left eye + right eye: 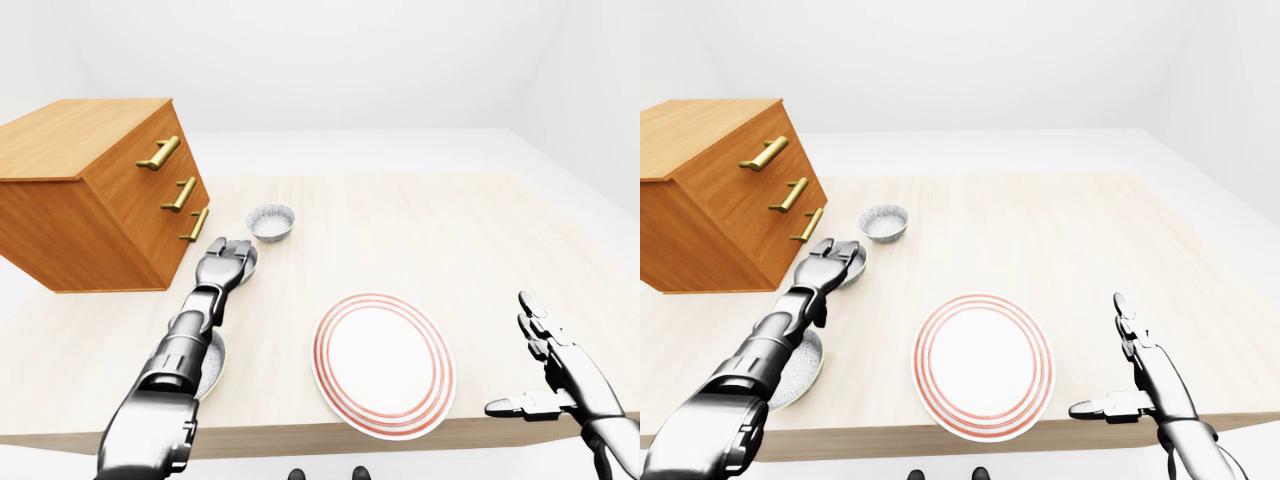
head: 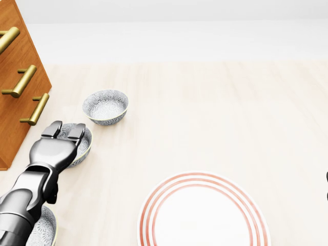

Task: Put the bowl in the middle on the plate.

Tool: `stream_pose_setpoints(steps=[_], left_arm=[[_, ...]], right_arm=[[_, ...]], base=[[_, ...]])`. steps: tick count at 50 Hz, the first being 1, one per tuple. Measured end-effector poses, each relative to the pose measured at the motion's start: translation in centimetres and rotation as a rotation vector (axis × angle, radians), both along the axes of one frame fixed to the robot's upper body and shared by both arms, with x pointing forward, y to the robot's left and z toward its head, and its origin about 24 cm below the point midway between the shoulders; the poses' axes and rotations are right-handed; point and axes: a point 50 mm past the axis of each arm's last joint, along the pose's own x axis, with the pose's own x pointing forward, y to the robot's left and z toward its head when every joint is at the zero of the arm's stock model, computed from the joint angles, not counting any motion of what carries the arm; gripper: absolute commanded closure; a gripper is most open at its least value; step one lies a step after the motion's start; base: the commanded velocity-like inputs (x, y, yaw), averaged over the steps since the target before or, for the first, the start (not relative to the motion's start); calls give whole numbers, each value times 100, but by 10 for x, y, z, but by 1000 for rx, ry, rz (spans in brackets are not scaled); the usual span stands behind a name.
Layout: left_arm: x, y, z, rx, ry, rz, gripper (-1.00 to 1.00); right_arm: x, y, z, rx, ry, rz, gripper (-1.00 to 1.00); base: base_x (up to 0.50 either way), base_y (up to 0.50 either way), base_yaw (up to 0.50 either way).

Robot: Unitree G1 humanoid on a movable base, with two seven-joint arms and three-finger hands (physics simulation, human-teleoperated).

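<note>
Three patterned grey bowls lie in a line along the table's left side. The middle bowl (image 2: 84, 145) is mostly covered by my left hand (image 2: 65, 129), whose fingers lie stretched over it, open and not closed round the rim. The farthest bowl (image 2: 105, 106) stands free above it in the head view. My left forearm partly hides the nearest bowl (image 2: 43, 229). The white plate (image 2: 202, 218) with red rings lies to the right of the bowls near the table's lower edge. My right hand (image 1: 520, 358) hovers open, fingers spread, to the right of the plate, holding nothing.
A wooden chest of drawers (image 1: 90, 190) with brass handles stands at the left, close beside the bowls. The light wooden table (image 1: 430, 230) stretches up and to the right; its near edge (image 1: 300, 437) runs just below the plate.
</note>
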Motion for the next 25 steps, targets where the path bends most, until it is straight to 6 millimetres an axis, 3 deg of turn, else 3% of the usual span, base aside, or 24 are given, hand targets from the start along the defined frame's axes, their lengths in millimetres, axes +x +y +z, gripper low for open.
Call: stream_pose_setpoints(steps=[25], left_arm=[[-3, -3, -11, -12, 30, 1, -100]], right_arm=[[0, 0, 0, 1, 1, -1, -100]], base=[[0, 0, 0]])
